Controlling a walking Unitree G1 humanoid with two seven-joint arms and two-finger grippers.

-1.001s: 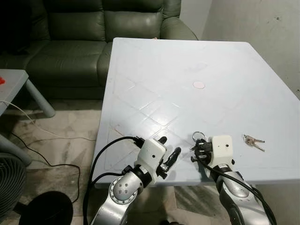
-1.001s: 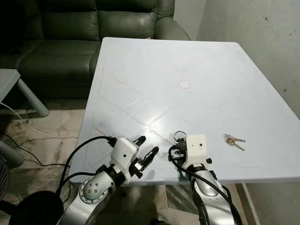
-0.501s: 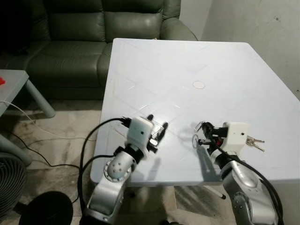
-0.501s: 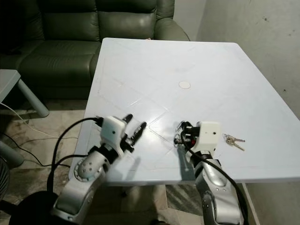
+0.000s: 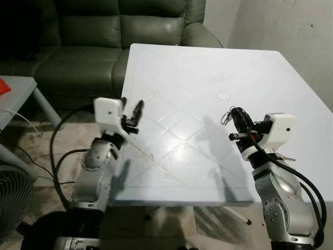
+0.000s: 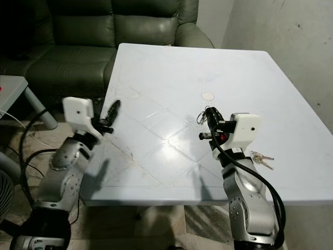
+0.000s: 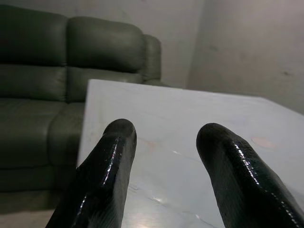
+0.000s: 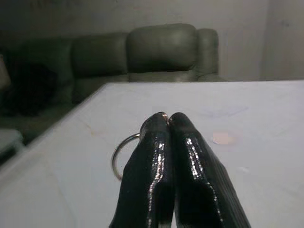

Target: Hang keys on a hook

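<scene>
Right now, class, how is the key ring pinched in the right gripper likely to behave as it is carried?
The key ring looks thin and metal, so probably light and stiff. The right gripper pinches it only at the fingertips, so it may swing or slip on the glossy black fingers. It juts sideways, so it could twist.

A pale blue tabletop (image 5: 208, 78) is seen at the centre, with a dark green leather sofa (image 5: 88, 36) set beyond it at 11 o'clock. A grey plastered wall (image 5: 291, 26) is found at 2 o'clock, and a black fan (image 5: 13, 200) on the tiled floor (image 5: 36, 151) at 8 o'clock.
</scene>
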